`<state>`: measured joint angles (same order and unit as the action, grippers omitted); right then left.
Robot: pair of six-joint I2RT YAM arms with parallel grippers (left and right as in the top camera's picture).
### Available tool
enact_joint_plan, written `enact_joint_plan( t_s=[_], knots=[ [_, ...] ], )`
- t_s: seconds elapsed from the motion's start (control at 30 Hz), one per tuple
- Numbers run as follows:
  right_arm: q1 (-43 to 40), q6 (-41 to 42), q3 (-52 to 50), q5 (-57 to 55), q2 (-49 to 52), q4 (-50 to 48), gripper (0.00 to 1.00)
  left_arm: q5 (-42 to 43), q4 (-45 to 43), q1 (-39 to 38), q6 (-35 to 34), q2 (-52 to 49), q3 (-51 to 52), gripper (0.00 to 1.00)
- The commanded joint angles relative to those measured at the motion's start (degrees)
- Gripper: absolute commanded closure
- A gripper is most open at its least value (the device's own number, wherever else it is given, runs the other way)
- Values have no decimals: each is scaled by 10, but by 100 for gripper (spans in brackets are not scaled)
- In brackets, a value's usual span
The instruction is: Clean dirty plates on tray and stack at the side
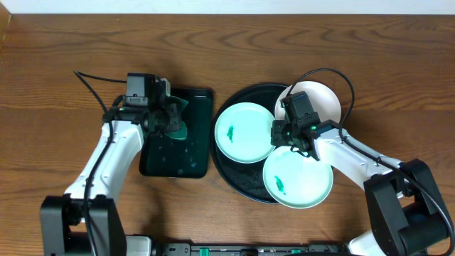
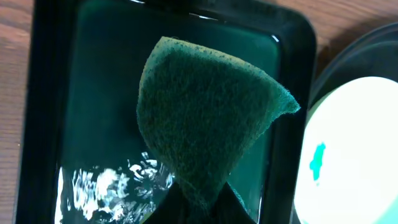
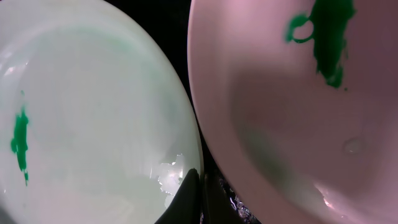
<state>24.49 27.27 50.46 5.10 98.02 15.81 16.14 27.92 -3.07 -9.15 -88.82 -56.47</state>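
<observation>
Three plates lie on the round black tray (image 1: 238, 181). A mint-green plate (image 1: 244, 131) with a green smear is at the left, a second smeared mint-green plate (image 1: 298, 178) is at the front, and a white plate (image 1: 325, 99) is at the back right. My right gripper (image 1: 282, 136) (image 3: 200, 180) is shut, its tips at the right rim of the left mint plate (image 3: 93, 112). I cannot tell whether it pinches that rim. The white plate (image 3: 280, 124) beside it carries a green smear. My left gripper (image 1: 169, 121) (image 2: 202, 199) is shut on a green scouring sponge (image 2: 205, 106), held over the rectangular tray.
A rectangular dark green tray (image 1: 192, 160) (image 2: 289, 37) holding shallow water (image 2: 106, 183) sits just left of the black tray. Bare wooden table (image 1: 57, 78) surrounds both. A black cable (image 1: 334, 75) arcs over the white plate.
</observation>
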Motion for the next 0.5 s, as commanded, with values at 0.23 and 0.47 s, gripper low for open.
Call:
enact_joint_plan(
  t_s=[0.23,0.47],
  knots=[
    [4,-3,-4,-8,5,0,89,-6,-19,1,5,-32,8,93],
    [3,-3,-4,-8,5,0,91,-5,-20,1,5,-40,8,92]
  ],
)
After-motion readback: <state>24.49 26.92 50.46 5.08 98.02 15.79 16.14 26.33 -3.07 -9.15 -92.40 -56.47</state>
